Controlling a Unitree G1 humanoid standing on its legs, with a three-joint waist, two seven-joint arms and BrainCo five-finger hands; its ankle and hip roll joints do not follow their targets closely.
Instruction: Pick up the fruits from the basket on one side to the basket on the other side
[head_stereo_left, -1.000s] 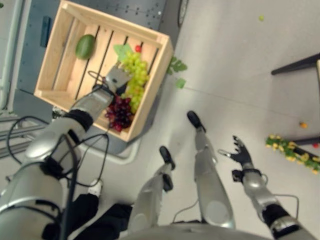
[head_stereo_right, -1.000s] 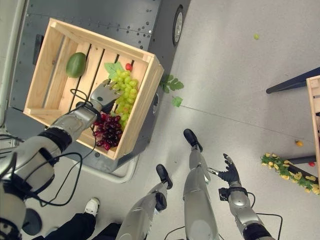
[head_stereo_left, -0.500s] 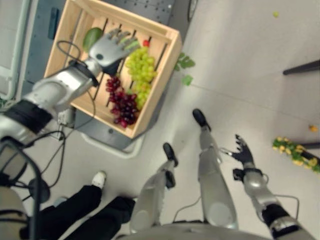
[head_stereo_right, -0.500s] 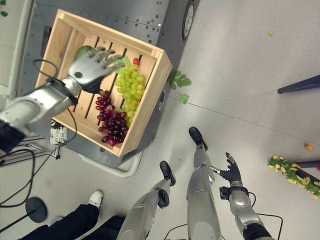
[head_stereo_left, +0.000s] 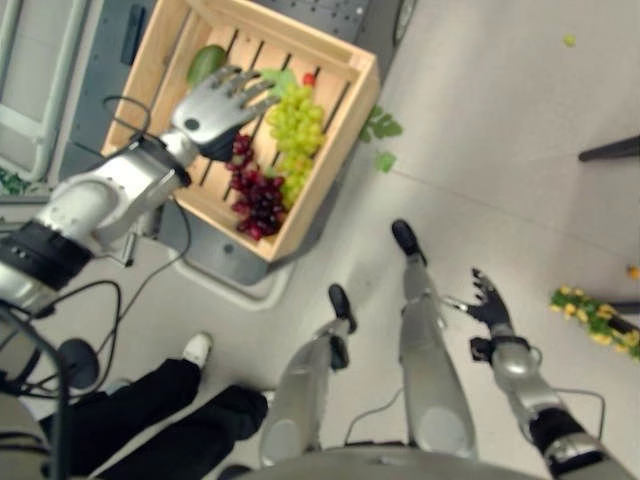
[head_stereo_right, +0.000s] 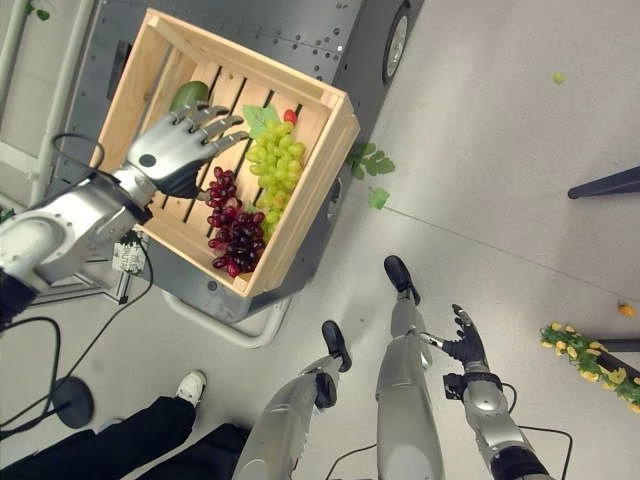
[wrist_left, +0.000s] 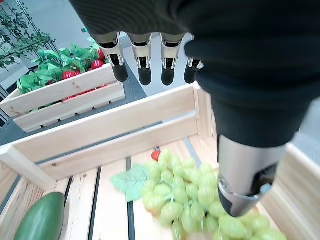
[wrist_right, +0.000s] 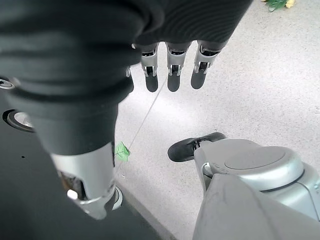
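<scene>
While fingers are spread and empty, left robot hand (head_stereo_right: 170, 152) is held above wooden crate (head_stereo_right: 318, 160) with green grapes (head_stereo_right: 273, 167); right robot hand (head_stereo_right: 465, 348) hangs open.

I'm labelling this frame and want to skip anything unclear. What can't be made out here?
- Green fruit in the wooden crate: partly behind the left robot hand in both eye views; its kind is unclear.
- Small red fruit beside the green grapes: too small to identify.
- Purple grapes: their upper end is hidden under the left robot hand.
- Yellow and green items on the floor: cut by the picture edge.
</scene>
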